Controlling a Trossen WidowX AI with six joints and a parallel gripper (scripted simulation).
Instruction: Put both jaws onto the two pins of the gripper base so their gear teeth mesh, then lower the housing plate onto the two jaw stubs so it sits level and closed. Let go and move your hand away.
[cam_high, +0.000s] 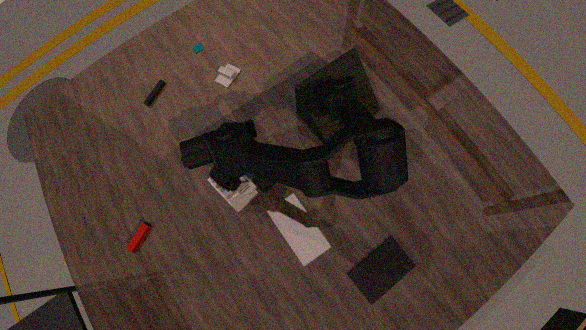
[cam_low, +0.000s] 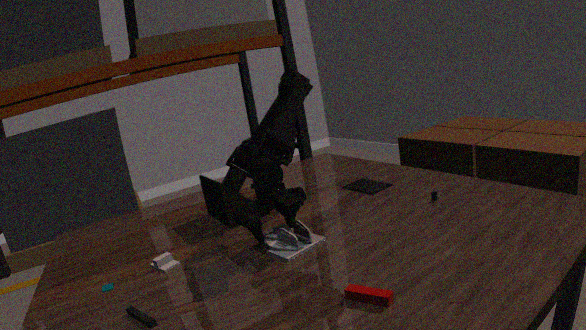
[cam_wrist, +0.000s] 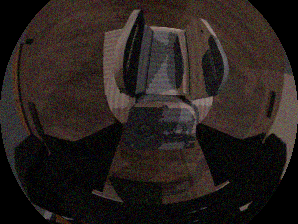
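Observation:
The white gripper base (cam_high: 241, 204) (cam_low: 314, 243) (cam_wrist: 110, 55) lies flat under my hand. Two curved jaws, one on the left in the wrist view (cam_wrist: 132, 60) and one on the right (cam_wrist: 215, 64), stand spread apart on it; they also show from the side in the exterior view (cam_low: 283, 241) (cam_low: 303, 231). A grey plate-like part, apparently the housing plate (cam_wrist: 160, 126), lies across the jaws' near ends. My gripper (cam_wrist: 160, 125) (cam_low: 278, 235) is open, with a fingertip on each side of that plate. The pins, teeth and stubs are hidden, and I cannot tell whether the plate is level.
A white sheet (cam_high: 305, 242) and a dark square (cam_high: 381, 270) (cam_low: 367, 186) lie on the table. A red bar (cam_high: 139, 237) (cam_low: 369, 295), a black bar (cam_high: 155, 93) (cam_low: 141, 316), a teal piece (cam_high: 198, 48) (cam_low: 107, 287) and a ridged white part (cam_high: 227, 75) (cam_low: 165, 261) lie farther off.

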